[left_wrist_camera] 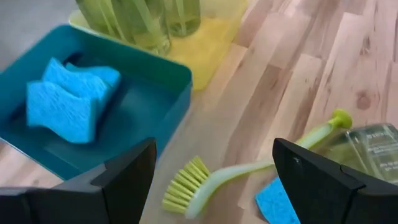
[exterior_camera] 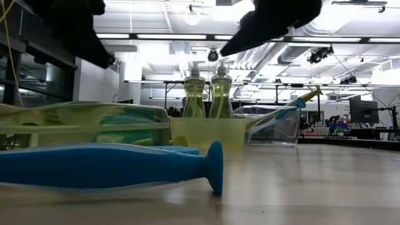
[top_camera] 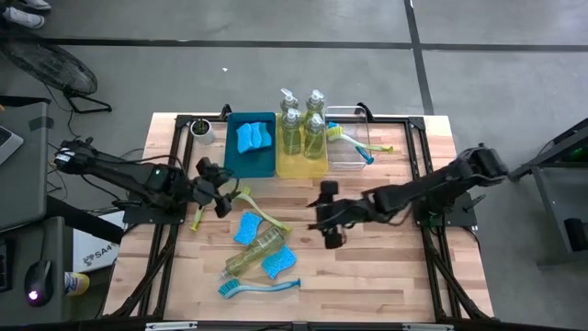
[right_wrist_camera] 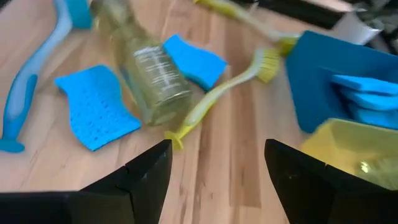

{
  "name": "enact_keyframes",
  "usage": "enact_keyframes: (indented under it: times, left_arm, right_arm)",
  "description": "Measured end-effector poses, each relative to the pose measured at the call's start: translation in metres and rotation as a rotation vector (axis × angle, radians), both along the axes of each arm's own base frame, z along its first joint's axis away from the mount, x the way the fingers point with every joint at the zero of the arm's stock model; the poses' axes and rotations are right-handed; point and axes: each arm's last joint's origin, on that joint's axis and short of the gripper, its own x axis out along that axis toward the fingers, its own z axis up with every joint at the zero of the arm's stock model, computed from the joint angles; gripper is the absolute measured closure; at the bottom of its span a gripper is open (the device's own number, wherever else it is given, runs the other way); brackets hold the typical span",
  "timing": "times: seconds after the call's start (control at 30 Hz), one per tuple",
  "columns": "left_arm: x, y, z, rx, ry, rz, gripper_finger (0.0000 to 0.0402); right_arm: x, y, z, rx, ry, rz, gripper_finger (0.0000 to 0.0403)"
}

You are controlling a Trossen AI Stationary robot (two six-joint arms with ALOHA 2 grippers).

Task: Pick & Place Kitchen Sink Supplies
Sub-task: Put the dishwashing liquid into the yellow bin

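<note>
yellow-green dish brush [top_camera: 255,208] lies on the surface just beyond my left fingers [top_camera: 219,195], which are spread wide and empty above it; bristle head [left_wrist_camera: 185,187] toward me, handle running away toward the fallen soap bottle [top_camera: 254,251]. my left arm looks nearer it. my right fingers [top_camera: 329,230] hover open, well to the other side
</note>
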Motion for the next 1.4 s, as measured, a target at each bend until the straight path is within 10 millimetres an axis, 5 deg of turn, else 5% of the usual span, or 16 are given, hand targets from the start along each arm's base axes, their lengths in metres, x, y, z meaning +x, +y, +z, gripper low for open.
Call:
enact_keyframes:
  times: [0.57, 1.13, 1.4]
  left_arm:
    - [-0.010, -0.026, -0.016, -0.140, -0.036, -0.022, 0.0085]
    - [-0.010, -0.026, -0.016, -0.142, -0.055, 0.012, 0.0085]
    - [-0.010, -0.026, -0.016, -0.141, -0.055, 0.013, 0.0085]
  right_arm:
    - [0.086, 0.021, 0.000, 0.015, 0.249, 0.265, 0.0152]
    - [0.129, 0.024, -0.022, 0.021, 0.400, 0.296, 0.0152]
    - [0.142, 0.027, -0.022, -0.045, 0.379, 0.308, 0.0112]
